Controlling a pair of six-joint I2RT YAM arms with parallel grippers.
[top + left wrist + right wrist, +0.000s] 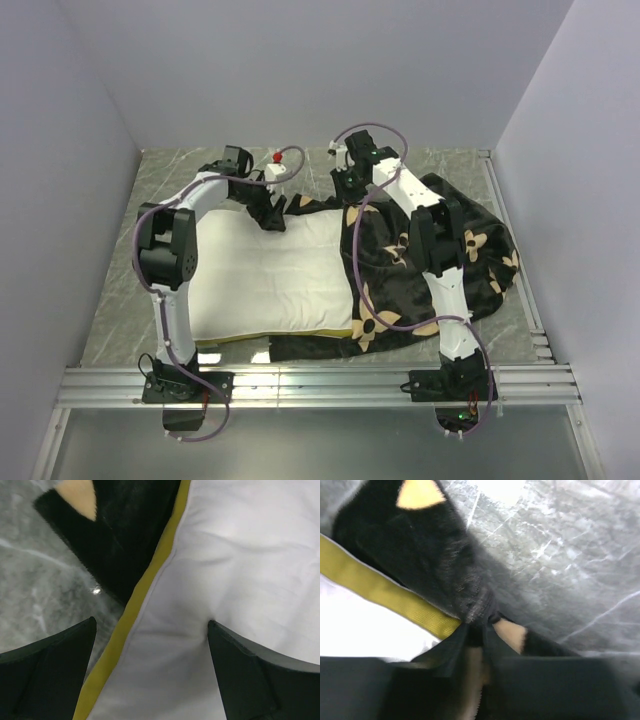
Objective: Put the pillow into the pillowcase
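Found the pillow flat on the bench, left of centre, right end tucked into the mouth of the pillowcase, most of the white left uncovered. Saw the rest of the pillowcase heaped to the right, with a strip of its lower layer peeking out under the pillow's near and far edges. Noted the left hand at the pillow's far edge, spread wide and gripping nothing, one finger over bare bench and the other over the white face, the yellow band running between. Noted the right hand at the far rim of the mouth, pinched shut on a bunched fold of black fabric just beside that band. Judged the pillow light, soft and squashy, likely to buckle if pushed from one point; better taken by the banded edge or a corner. Judged the pillowcase limp and velvety, prone to drag on the pillow's cover and to slip from a shallow pinch; best held at the hem of the opening, well into the fold.
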